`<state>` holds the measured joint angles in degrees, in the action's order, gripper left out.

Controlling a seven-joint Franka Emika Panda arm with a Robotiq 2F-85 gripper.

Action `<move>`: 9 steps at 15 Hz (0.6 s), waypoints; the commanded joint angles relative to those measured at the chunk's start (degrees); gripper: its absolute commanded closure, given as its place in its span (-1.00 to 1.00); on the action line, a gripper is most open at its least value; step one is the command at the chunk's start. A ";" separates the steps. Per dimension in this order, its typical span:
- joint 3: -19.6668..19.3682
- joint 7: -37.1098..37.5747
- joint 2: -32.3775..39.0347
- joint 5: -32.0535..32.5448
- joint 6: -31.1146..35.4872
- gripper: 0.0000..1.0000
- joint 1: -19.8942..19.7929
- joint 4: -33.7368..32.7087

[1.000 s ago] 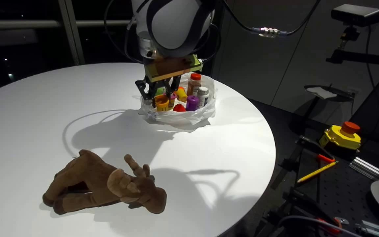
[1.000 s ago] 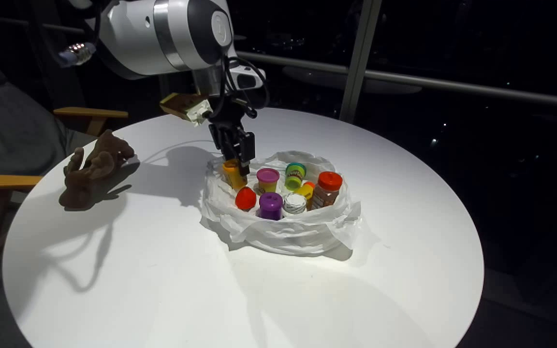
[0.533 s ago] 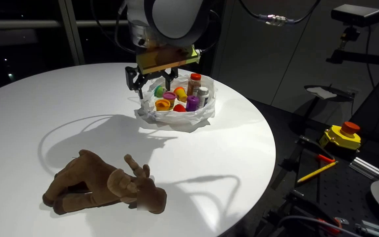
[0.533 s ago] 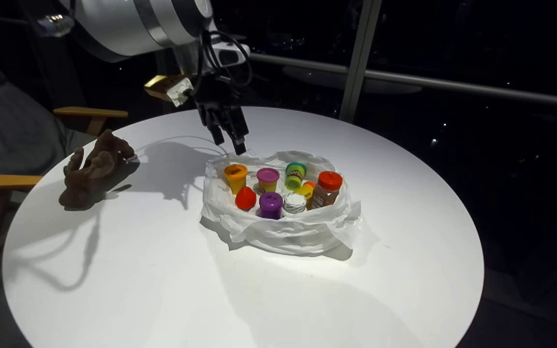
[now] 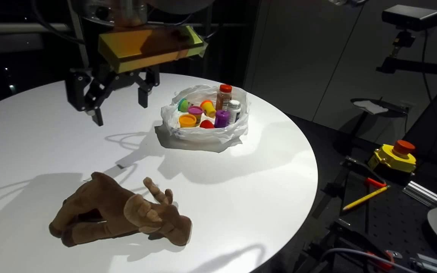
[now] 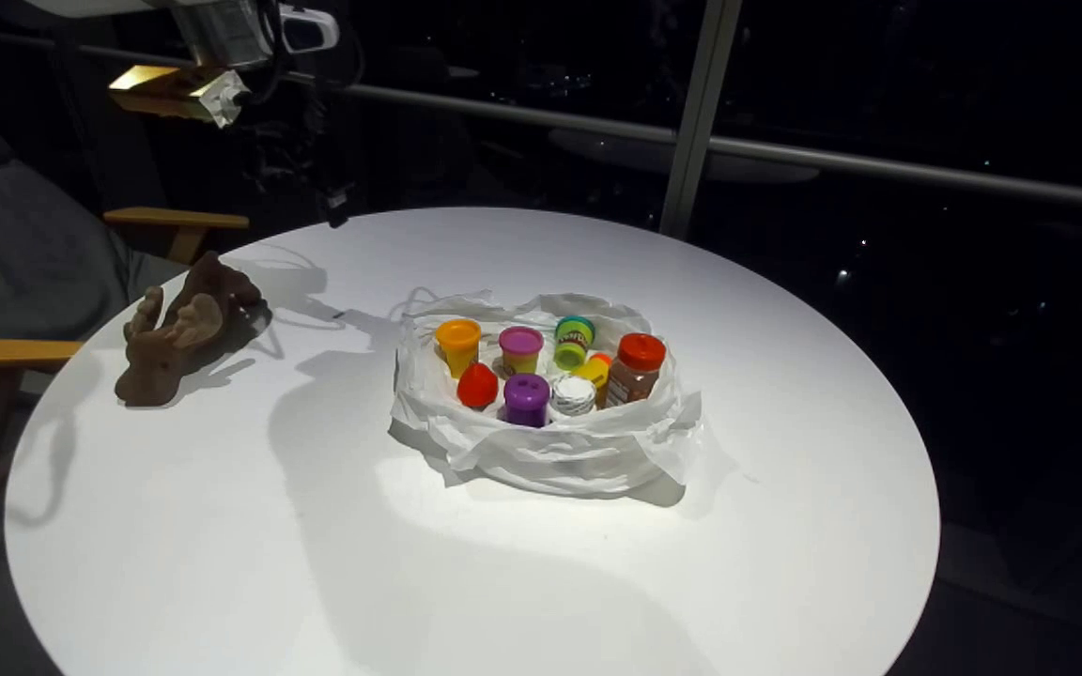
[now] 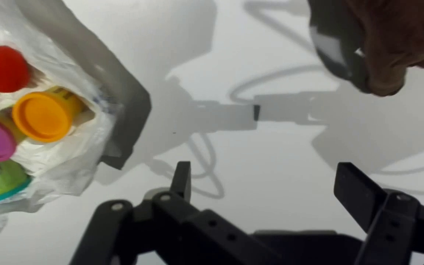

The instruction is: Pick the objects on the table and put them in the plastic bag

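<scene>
Plush animal (image 6: 175,349) lies at left on the surface (image 6: 597,582) in an exterior view, lower than the tool (image 5: 120,107). Arm (image 6: 231,38) up, tool hanging over the surface, fingers (image 7: 357,195) down, spread wide, gripping nothing. Right, well apart from tool: plastic bag (image 6: 541,460) holding toy cups (image 6: 459,343), red toy (image 6: 477,385), jars (image 6: 635,373).

The table (image 6: 597,582) is white, the bag (image 6: 560,455) milky and faintly marked with blue. I see an orange-lidded tub (image 6: 459,346), a pink-lidded tub (image 6: 520,353), a green tub (image 6: 573,345) capped in teal, a purple jar (image 6: 527,400), a red-lidded bottle (image 6: 635,369). The plush animal (image 5: 112,206) is brown, its antlers (image 5: 156,192) paler tan.
</scene>
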<state>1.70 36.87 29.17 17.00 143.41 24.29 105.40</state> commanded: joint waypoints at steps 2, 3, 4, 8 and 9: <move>6.36 -14.28 6.16 -5.93 -0.52 -1.00 -1.18 -6.69; 7.58 -17.75 7.52 -7.32 -1.32 -1.00 -1.44 -7.78; 8.77 -20.99 8.24 -8.57 -1.96 -1.00 -1.70 -8.25; 11.54 -31.96 10.90 -10.74 -6.39 -1.00 -2.29 -10.73; 11.44 -32.87 10.91 -10.59 -7.99 -1.00 -1.99 -11.12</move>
<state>11.66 9.87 38.78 7.68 140.30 23.07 97.86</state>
